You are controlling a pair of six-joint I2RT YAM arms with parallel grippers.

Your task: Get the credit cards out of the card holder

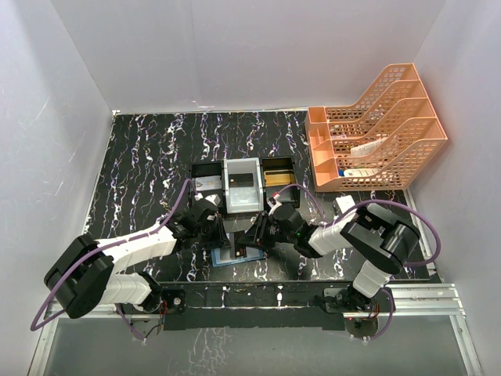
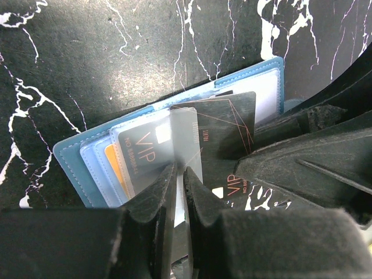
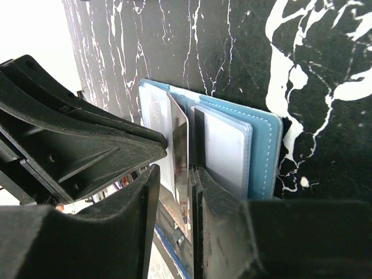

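Note:
The blue card holder (image 1: 235, 257) lies open on the black marbled table between both grippers. My left gripper (image 2: 181, 174) is shut on a clear pocket leaf of the card holder (image 2: 75, 168), holding that leaf upright. A dark VIP credit card (image 2: 229, 125) sticks out of a pocket toward the right gripper's black body. An orange card (image 2: 116, 168) and a grey VIP card (image 2: 142, 154) sit in the pockets. In the right wrist view the dark card (image 3: 180, 151) stands edge-on between my right gripper's (image 3: 176, 174) parted jaws. It rests against the right finger, with a gap to the left one.
A black-and-white three-compartment tray (image 1: 243, 184) stands just behind the grippers, with cards in it. An orange file rack (image 1: 376, 133) fills the back right. A small white box (image 1: 344, 204) lies in front of the rack. White walls close in the table on three sides.

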